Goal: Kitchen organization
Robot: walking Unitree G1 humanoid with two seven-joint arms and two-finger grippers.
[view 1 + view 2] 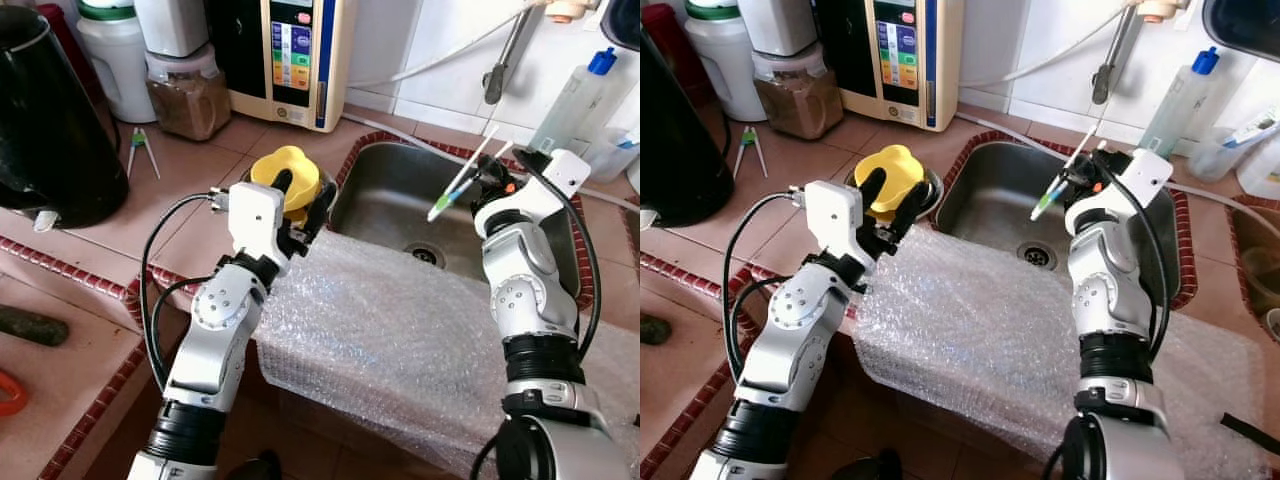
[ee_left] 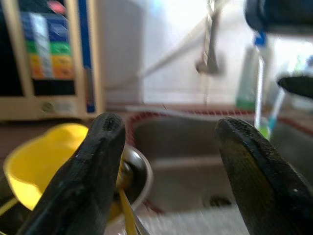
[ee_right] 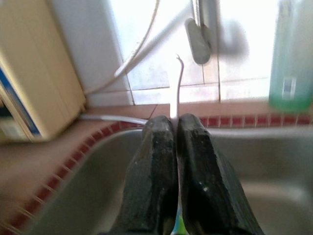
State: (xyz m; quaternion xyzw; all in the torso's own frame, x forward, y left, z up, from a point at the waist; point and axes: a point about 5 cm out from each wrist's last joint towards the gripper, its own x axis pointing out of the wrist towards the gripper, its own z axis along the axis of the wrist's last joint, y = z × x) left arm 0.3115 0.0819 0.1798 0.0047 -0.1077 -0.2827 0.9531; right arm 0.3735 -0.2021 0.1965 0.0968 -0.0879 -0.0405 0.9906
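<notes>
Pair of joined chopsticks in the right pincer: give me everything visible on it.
The pair of joined chopsticks is thin and looks like plastic: white sticks that turn blue, then green at the lower end. It is held slanted over the steel sink, white end up toward the wall tiles, green end down toward the basin, touching nothing but the right pincer, whose black fingers are shut on the shaft. In the right wrist view the white tip curves up past the fingers.
</notes>
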